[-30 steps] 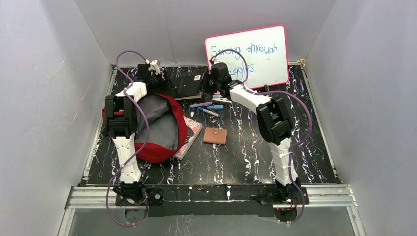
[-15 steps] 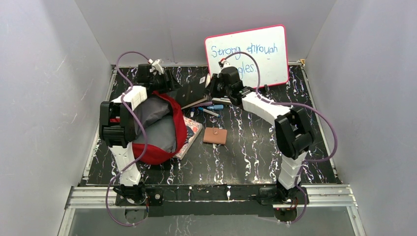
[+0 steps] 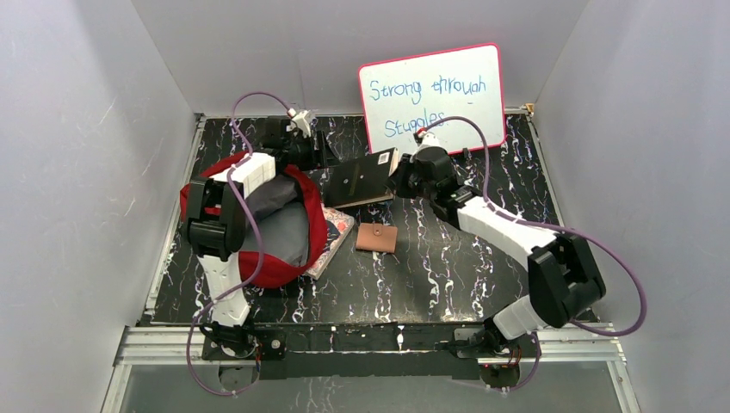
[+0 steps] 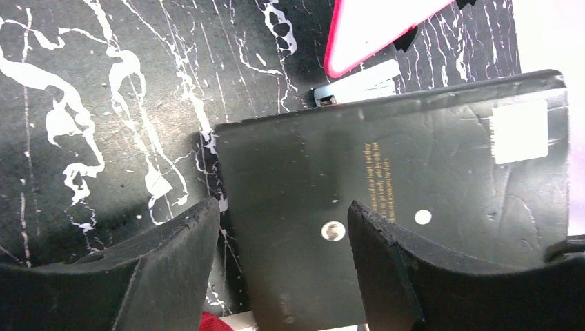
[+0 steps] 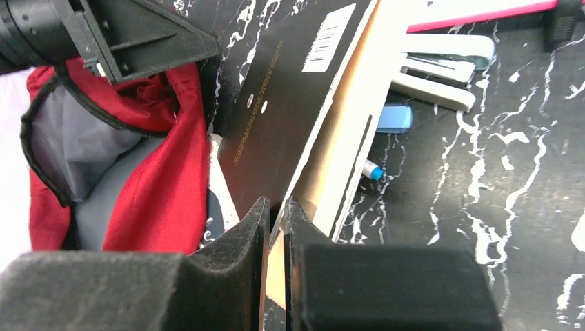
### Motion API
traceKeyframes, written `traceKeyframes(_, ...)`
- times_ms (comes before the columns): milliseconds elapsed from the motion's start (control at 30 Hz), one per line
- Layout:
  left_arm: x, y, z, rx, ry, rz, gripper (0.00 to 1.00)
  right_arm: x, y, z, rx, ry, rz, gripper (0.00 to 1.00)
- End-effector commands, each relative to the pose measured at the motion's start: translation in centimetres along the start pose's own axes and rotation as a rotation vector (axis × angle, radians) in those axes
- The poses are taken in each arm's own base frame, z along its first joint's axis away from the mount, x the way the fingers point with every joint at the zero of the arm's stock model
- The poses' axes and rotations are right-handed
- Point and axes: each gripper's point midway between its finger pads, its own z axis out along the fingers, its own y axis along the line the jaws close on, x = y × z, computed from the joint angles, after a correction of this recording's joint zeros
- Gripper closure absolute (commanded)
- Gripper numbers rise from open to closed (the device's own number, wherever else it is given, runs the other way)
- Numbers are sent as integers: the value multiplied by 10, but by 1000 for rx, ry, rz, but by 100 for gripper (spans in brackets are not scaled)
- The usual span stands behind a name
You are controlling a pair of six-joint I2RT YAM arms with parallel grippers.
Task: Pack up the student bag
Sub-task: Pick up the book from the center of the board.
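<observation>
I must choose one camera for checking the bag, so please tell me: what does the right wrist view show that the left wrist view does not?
Only the right wrist view: the grey lining of the large red fabric backpack, the right tool shut on the black hardcover notebook, and that notebook's cream page edges.
Only the left wrist view: the gap between the open fingers of the left tool, with the notebook seen in it.
Both: the notebook's white label, the pink-rimmed whiteboard and the black white-veined table.
</observation>
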Motion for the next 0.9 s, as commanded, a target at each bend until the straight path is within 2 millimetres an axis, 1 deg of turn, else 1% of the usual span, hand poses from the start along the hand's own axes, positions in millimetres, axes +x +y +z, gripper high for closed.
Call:
traceKeyframes(0, -47, -36, -39, 38, -112, 126, 35, -47, 27, -23, -127, -202, -144, 100)
traceKeyframes(100, -70, -52, -61, 27, -191, 213, 34, -53, 37, -32, -183, -223, -261, 100)
traceKeyframes(200, -86, -66, -83, 19, -261, 322, 32, -58, 52, -43, -262, -244, -408, 100)
traceKeyframes(267, -92, -77, -99, 26, -304, 416, 32, -57, 59, -49, -312, -261, -504, 100)
traceKeyframes(333, -92, -90, -115, 42, -337, 513, 31, -53, 63, -56, -356, -274, -587, 100)
traceKeyframes(433, -80, -112, -132, 127, -325, 697, 31, -47, 72, -68, -442, -318, -704, 100)
traceKeyframes(533, -58, -130, -143, 244, -282, 832, 32, -38, 74, -74, -489, -336, -790, 100)
traceKeyframes(600, -42, -136, -147, 308, -247, 876, 32, -34, 73, -75, -504, -337, -831, 100)
traceKeyframes(700, -28, -138, -146, 361, -226, 902, 33, -27, 74, -74, -531, -326, -870, 100)
traceKeyframes(800, -17, -132, -140, 382, -201, 899, 33, -22, 76, -76, -564, -319, -902, 100)
traceKeyframes(867, -14, -127, -135, 380, -185, 902, 33, -20, 77, -78, -578, -319, -922, 100)
